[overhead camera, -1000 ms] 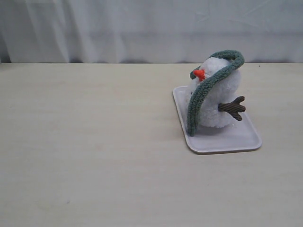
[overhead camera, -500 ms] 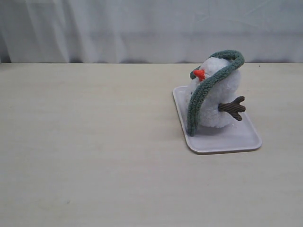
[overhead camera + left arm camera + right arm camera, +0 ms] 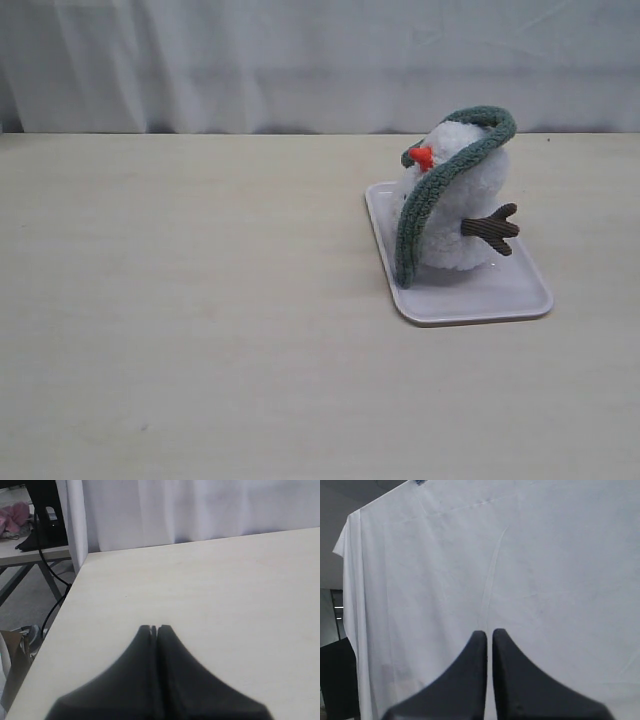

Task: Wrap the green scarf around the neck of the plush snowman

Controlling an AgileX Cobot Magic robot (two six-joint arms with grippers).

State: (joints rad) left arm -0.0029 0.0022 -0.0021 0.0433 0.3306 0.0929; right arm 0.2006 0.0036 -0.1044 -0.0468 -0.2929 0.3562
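I see the white tray right of centre on the bench. The plush snowman sits in it. The green scarf is draped over its head, one end trailing to the tray floor. Left hand and right hand are both pressed together, empty.

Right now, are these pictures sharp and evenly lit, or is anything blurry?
Exterior view: soft, even light, no glare; the plush snowman and green scarf look fairly sharp, casting a faint shadow on the white tray. Left wrist view: the left gripper is a dark blur near the lens, the table clearer. Right wrist view: the right gripper is a soft-edged silhouette against the pale curtain.
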